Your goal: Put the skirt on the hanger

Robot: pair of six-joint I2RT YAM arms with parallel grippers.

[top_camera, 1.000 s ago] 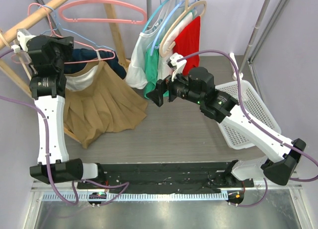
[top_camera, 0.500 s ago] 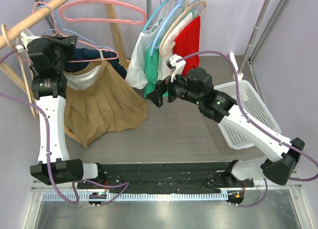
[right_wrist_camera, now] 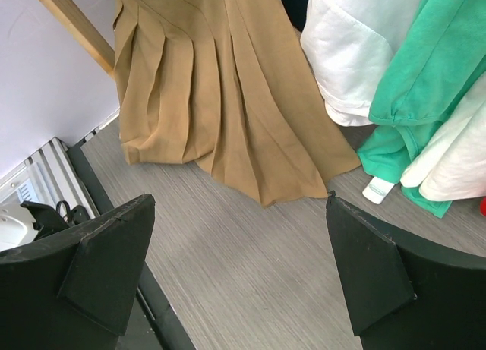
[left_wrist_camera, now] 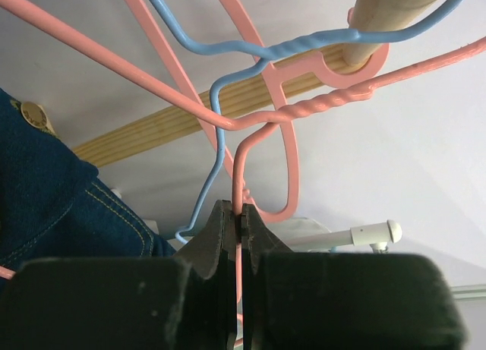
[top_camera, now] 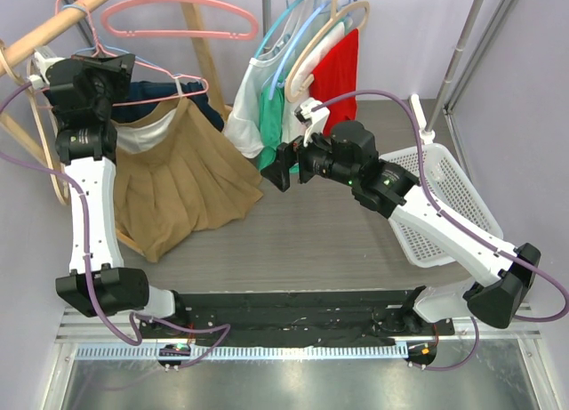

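Note:
The tan pleated skirt point(top_camera: 182, 183) hangs from a pink wire hanger point(top_camera: 169, 76) at the left, its hem resting on the table. My left gripper point(top_camera: 108, 74) is raised high beside the wooden rod point(top_camera: 53, 23) and shut on the hanger. The left wrist view shows the jaws point(left_wrist_camera: 240, 212) pinching the pink wire point(left_wrist_camera: 237, 168), with its twisted neck point(left_wrist_camera: 334, 103) leading to a hook at the rod point(left_wrist_camera: 395, 4). My right gripper point(top_camera: 283, 165) hovers open over the table, right of the skirt's hem point(right_wrist_camera: 228, 107), and holds nothing point(right_wrist_camera: 239, 266).
Other pink and blue hangers point(top_camera: 178, 14) hang on the wooden rod, with a denim garment point(left_wrist_camera: 45, 198) behind the skirt. White, green and red clothes point(top_camera: 298, 90) hang on a rack at centre back. A white basket point(top_camera: 444, 196) lies at the right.
My left gripper has shifted only slightly, at the same height, still holding the hanger, and the skirt looks much the same. The right arm has barely moved.

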